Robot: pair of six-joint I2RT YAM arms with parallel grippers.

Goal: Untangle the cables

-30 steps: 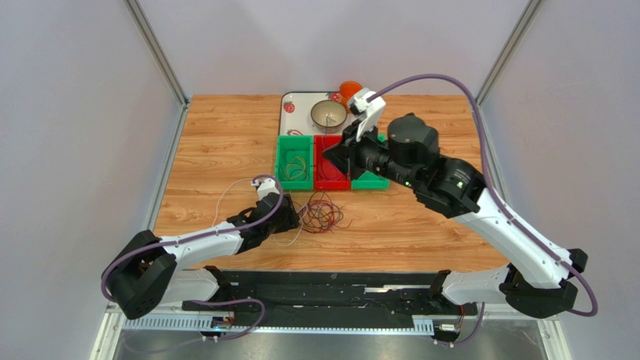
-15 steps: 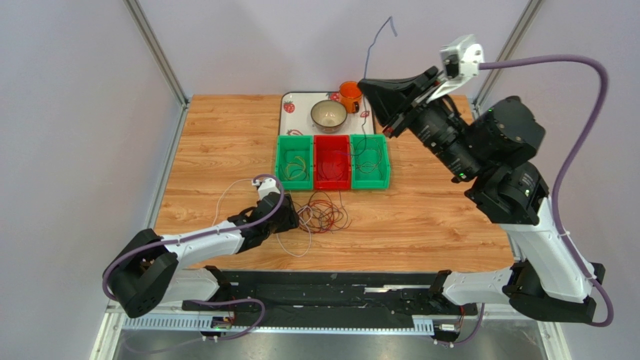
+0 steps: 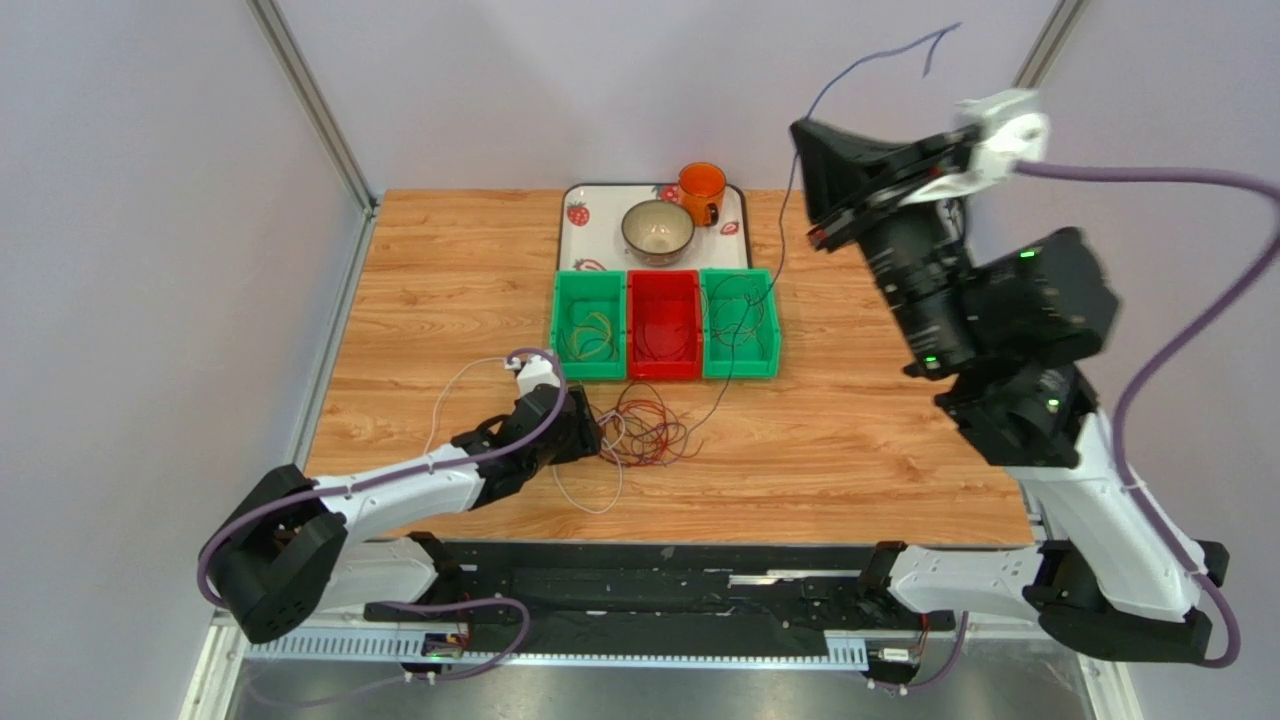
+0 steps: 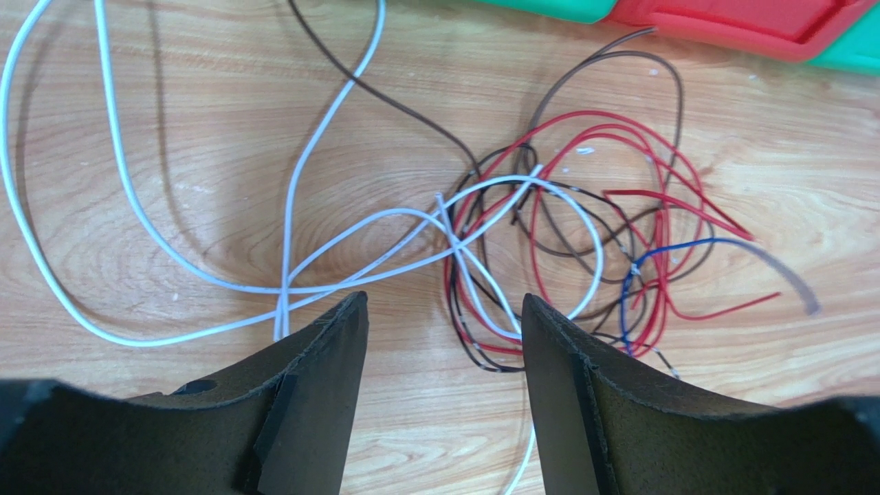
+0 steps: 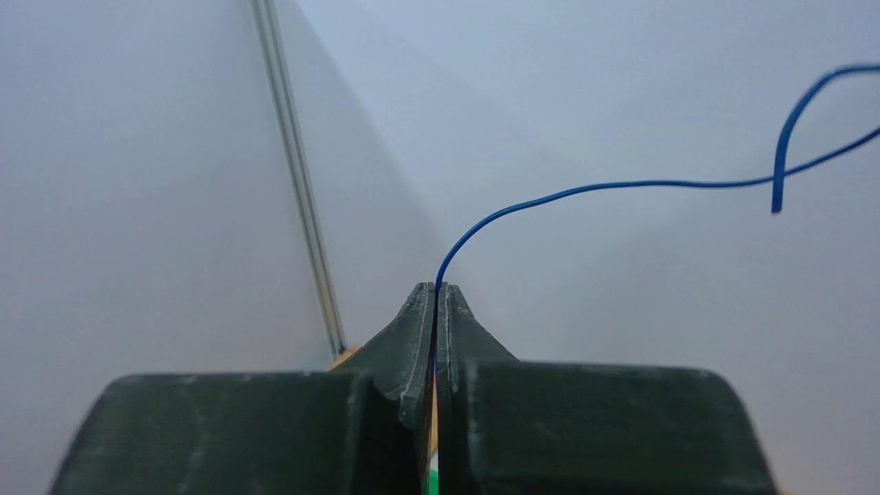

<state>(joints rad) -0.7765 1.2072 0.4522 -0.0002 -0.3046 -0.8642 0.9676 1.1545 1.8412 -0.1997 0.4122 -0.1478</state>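
Cables (image 3: 643, 428) lie tangled on the desk (image 3: 902, 420) just in front of the red bin (image 3: 664, 323). Left jaws stand partly open, holding nothing, beside the tangle, with the arm low and stretched forward. Right jaws are clenched on a blue cable (image 5: 620, 187), with the arm raised high, right of the bin.

I work over a wooden desk (image 3: 436, 285), and I place everything by the red bin (image 3: 664, 276) near its middle. A green bin (image 3: 559, 323) touches the red bin's left side and a second green bin (image 3: 772, 330) touches its right, so the three form one row. Just behind the red bin, toward the far edge, lies a white tray (image 3: 577, 215) with small red marks. On it a pale bowl (image 3: 657, 228) stands straight behind the red bin, and an orange cup (image 3: 699, 188) stands farther back, slightly to the right.
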